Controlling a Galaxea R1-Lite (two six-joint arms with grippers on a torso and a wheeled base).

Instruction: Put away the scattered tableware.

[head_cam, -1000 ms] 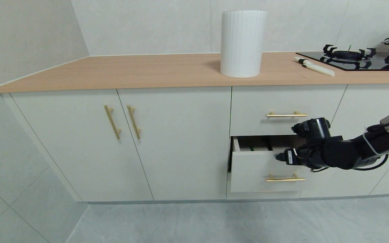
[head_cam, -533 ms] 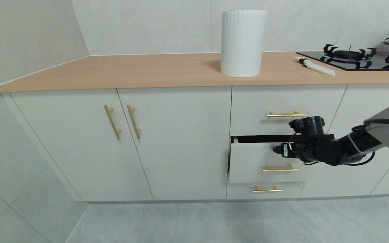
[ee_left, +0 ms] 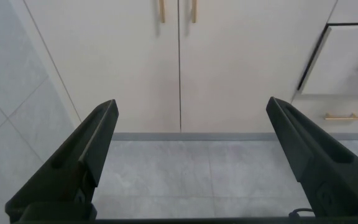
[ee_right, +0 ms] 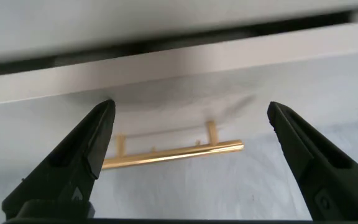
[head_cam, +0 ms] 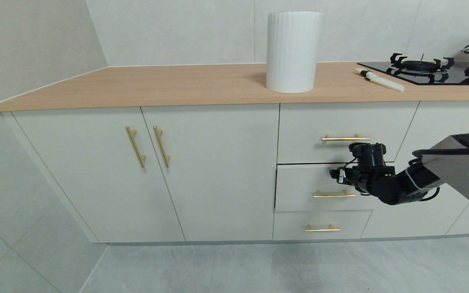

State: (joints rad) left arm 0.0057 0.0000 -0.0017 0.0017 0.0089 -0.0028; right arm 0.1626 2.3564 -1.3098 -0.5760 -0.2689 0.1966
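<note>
Along the wall, the long wooden surface (head_cam: 177, 85) tops the pale cabinet (head_cam: 96, 195), and the middle drawer (head_cam: 299, 185) under it stands a little ajar — a thin dark gap shows at its top and left edge. I judge it to be a stiff, rather light box on runners that slides easily. A flat push on the front panel should be enough to move it, and the gold handle (head_cam: 334, 195) is the place to hook it for pulling.

On the surface stands a tall white ribbed container (head_cam: 291, 53), probably ceramic and therefore heavy and breakable.

The right gripper (head_cam: 336, 175) is at the drawer front, just above the handle, its fingers spread wide with nothing between them. Whether it touches the panel I cannot tell. The left gripper (ee_left: 191, 109) hangs low in front of the cabinet, also spread open and empty.

The smallest thing is the cream utensil (head_cam: 379, 79), lying flat on the surface between the container and the stove (head_cam: 421, 75), close to the stove's edge. It looks like a knife — thin, rigid, light, perhaps slippery. I would pinch it across the thicker end with the dark band, not the blade.
</note>
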